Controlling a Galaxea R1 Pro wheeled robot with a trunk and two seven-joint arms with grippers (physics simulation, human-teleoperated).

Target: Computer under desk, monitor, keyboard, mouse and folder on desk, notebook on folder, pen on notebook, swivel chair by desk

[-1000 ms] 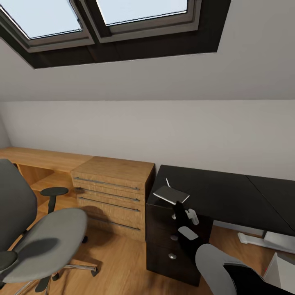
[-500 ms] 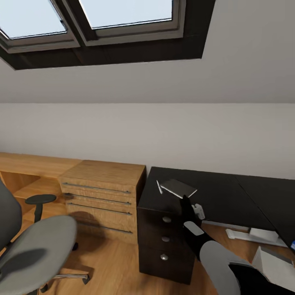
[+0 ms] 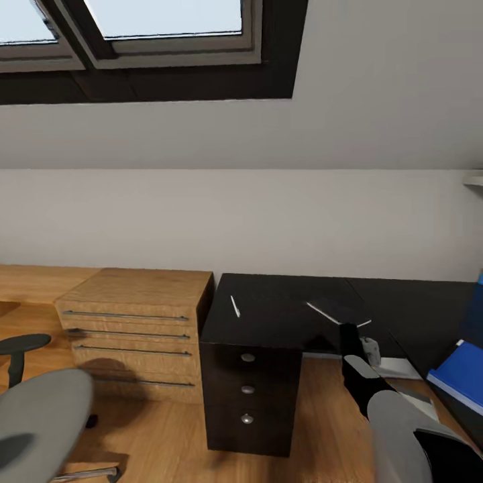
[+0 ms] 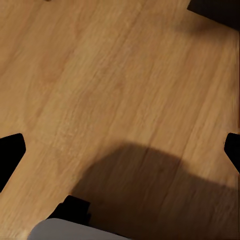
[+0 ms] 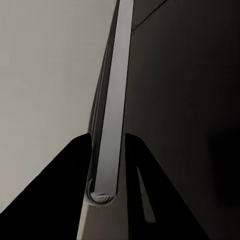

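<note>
A light wooden drawer unit (image 3: 134, 315) with four long bar handles stands on the wood floor (image 3: 174, 429). Directly behind it rises the plain grey wall (image 3: 255, 221), and a low wooden shelf (image 3: 27, 278) runs off from its far side. High above it, a dark-framed skylight (image 3: 161, 40) is set in the sloped ceiling.

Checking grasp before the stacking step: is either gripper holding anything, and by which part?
The right gripper is shut on the notebook, pinching its edge between both fingers. The left gripper is open over bare floor.
</note>
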